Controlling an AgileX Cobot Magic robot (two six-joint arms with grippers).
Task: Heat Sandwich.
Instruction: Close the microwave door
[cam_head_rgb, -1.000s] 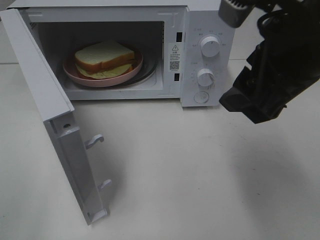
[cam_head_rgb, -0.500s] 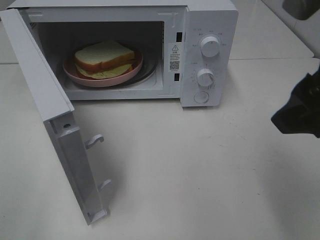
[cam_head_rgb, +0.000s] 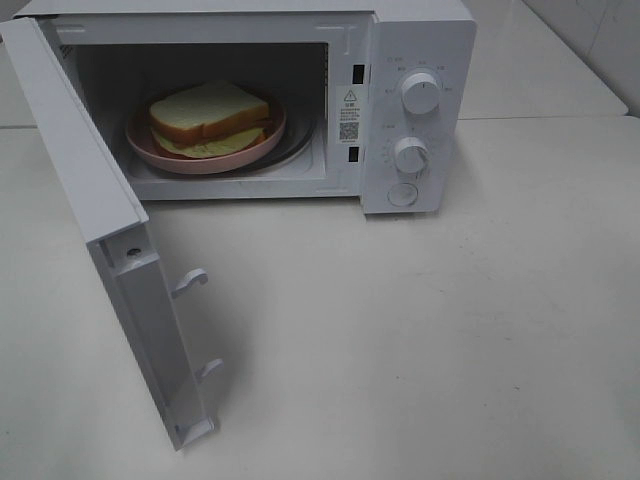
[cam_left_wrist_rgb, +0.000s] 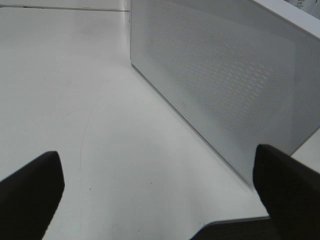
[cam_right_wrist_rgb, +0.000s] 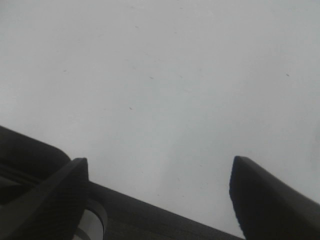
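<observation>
The left fingers (cam_left_wrist_rgb: 30, 195) stand spread wide with nothing between them but bare white worktop (cam_left_wrist_rgb: 100, 100). Just ahead of them rises the dotted outer face of the microwave door (cam_left_wrist_rgb: 215, 75). The right fingers (cam_right_wrist_rgb: 270, 200) are also spread and empty, over plain worktop. Neither arm shows in the high view.

In that view the white microwave (cam_head_rgb: 440, 40) stands at the back of the worktop, and its door is swung fully open to the left, with two latch hooks showing on its free edge. The sandwich (cam_head_rgb: 210, 110) lies inside the cavity on a round pink plate (cam_head_rgb: 200, 162), its thick white slices stacked over pale yellow-green filling. Two round knobs (cam_head_rgb: 421, 92) sit one above the other on the control panel to the right of the cavity.
</observation>
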